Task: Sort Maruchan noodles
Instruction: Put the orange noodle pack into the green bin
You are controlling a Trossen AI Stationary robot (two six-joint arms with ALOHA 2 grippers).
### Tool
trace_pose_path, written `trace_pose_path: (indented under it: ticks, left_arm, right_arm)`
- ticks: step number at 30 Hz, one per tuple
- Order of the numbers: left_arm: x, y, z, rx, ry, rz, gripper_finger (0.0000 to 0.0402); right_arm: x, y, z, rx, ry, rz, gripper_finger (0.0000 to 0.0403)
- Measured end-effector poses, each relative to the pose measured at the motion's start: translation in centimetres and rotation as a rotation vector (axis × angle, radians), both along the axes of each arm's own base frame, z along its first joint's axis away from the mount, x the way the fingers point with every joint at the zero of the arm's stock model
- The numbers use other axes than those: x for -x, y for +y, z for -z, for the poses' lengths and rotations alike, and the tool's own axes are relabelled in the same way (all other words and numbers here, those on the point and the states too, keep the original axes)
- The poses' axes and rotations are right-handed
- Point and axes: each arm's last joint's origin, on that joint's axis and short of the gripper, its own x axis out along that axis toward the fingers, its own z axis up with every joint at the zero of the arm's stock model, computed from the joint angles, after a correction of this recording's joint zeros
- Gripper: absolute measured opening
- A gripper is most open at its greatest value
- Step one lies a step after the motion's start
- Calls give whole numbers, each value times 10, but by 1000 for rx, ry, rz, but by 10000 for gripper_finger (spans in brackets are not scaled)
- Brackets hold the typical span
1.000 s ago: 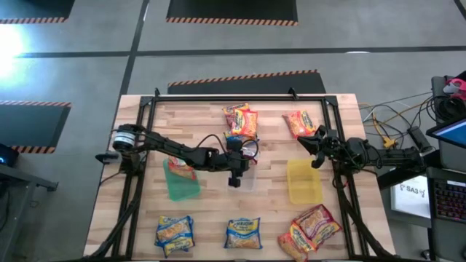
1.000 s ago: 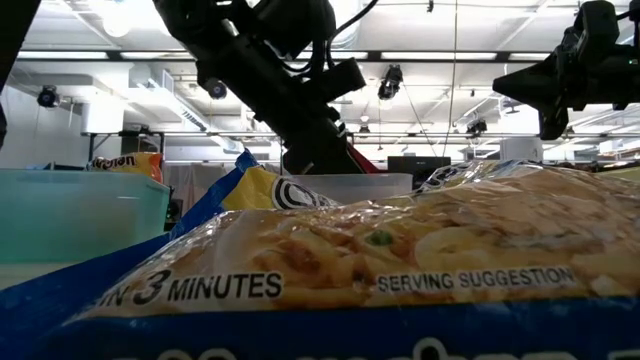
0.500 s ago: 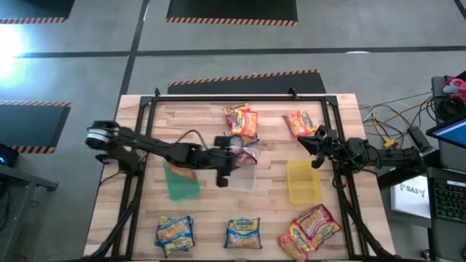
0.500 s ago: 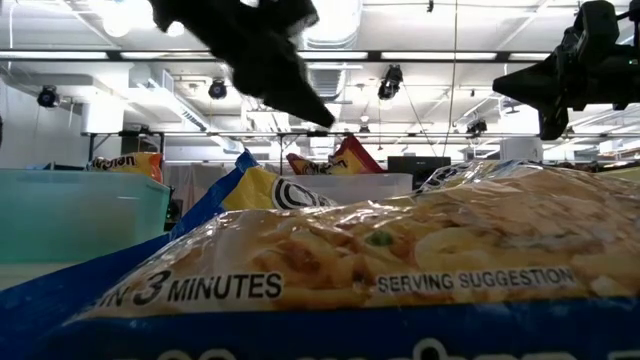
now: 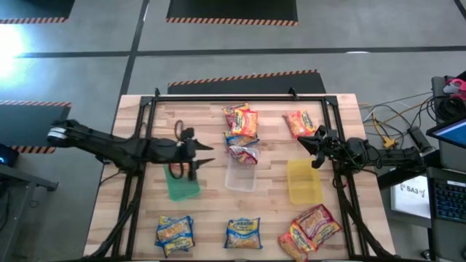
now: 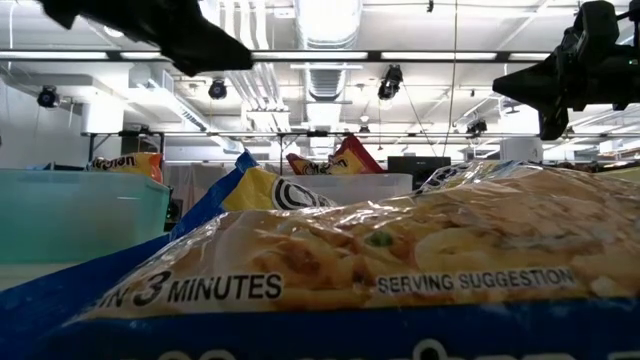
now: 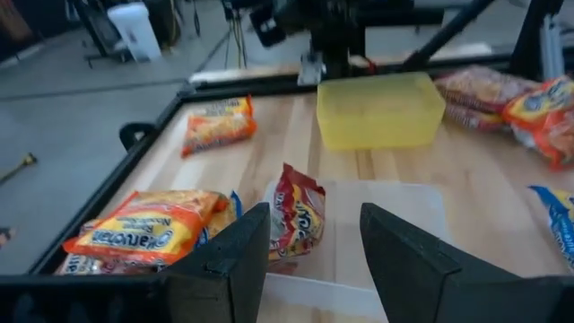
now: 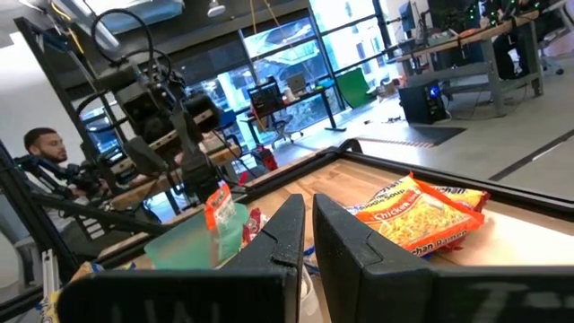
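While your left gripper hangs over the green bin, its fingers are spread apart with nothing between them. Straight ahead of those fingers, in the left wrist view, a red packet stands on edge inside the clear bin; past that sits the yellow bin, holding nothing you can see. Off to one side of the fingers lies an orange packet, touching a second one partly hidden beneath it, and further out an orange-red packet lies flat near the table frame. Your right gripper waits just beside the yellow bin's far end, fingers clenched together on nothing. Ahead of them, in the right wrist view, a chicken packet lies flat on the wood, and a red packet pokes up out of the green bin. Top-down, three more piles sit along the near edge: blue-yellow packets, another blue-yellow packet, and a mixed orange-red stack. A person sits in the room beyond the table.
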Motion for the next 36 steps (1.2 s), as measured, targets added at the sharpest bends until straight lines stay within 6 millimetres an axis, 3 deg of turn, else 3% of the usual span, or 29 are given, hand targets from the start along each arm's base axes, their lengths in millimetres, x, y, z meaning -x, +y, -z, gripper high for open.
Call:
trace_pose_path:
  ticks: [5, 12, 20, 27, 32, 36]
  left_arm:
    - [18, 3, 4, -9, -53, 5, 158]
    - [28, 4, 11, -8, -57, 5, 158]
    - [29, 4, 22, 27, -28, -7, 158]
    - [29, 5, 22, 4, -24, -1, 158]
    - [28, 12, 23, -17, -19, -71, 158]
    - [28, 21, 23, -21, -19, -119, 158]
  right_arm:
    - [0, 0, 0, 0, 0, 0, 18]
    - [0, 0, 0, 0, 0, 0, 18]
    - [0, 0, -1, 128, 31, 13, 18]
    - [1, 0, -9, -11, -96, -1, 18]
    - [3, 0, -15, 116, -118, 22, 18]
    - [3, -1, -17, 91, -148, 46, 18]
